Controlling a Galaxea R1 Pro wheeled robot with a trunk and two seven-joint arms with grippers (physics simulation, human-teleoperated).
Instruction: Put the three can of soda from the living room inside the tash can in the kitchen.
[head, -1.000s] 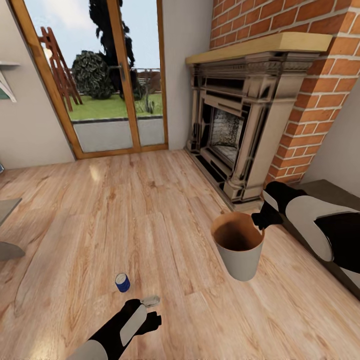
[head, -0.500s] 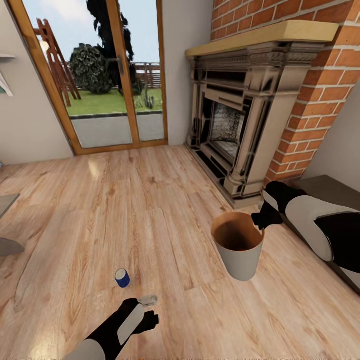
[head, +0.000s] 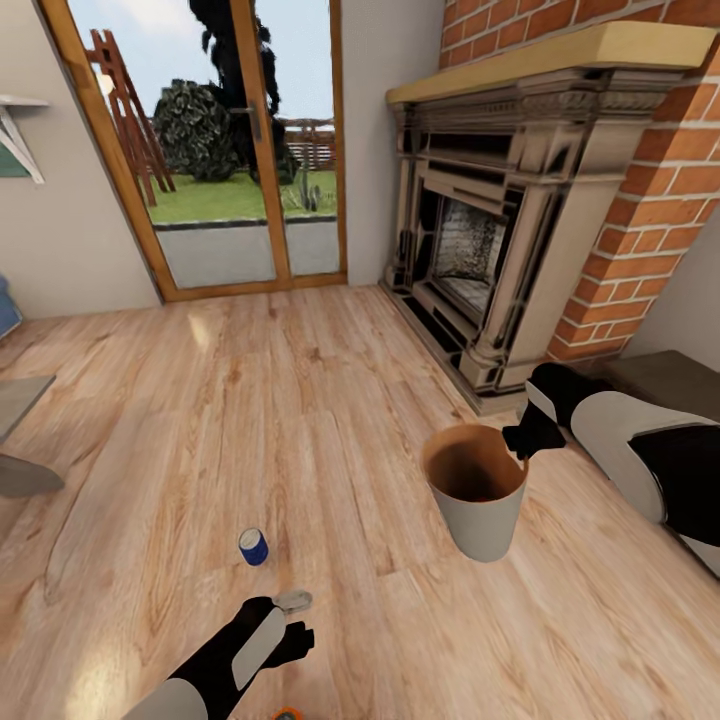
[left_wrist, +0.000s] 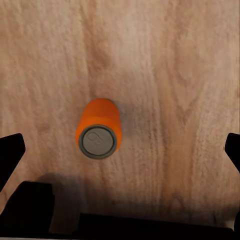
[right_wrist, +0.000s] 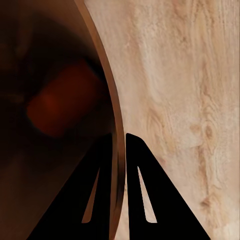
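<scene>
Blue soda can (head: 253, 546), orange soda can (left_wrist: 98, 128) with grey top. Trash can (head: 480, 520) grey outside, brown inside. Floor (head: 300, 420) warm wood grain. Fireplace (head: 640, 200) red brick, dark carved surround.

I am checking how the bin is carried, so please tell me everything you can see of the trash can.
The trash can is a small round bin that narrows toward its base, grey-tan outside and brown inside, with a wide thin rim. It hangs above the wood floor, slightly tilted, in front of the fireplace. The right gripper pinches its rim, one finger inside the wall and one outside. In the right wrist view, an orange can lies on its side in the dark bottom.
</scene>
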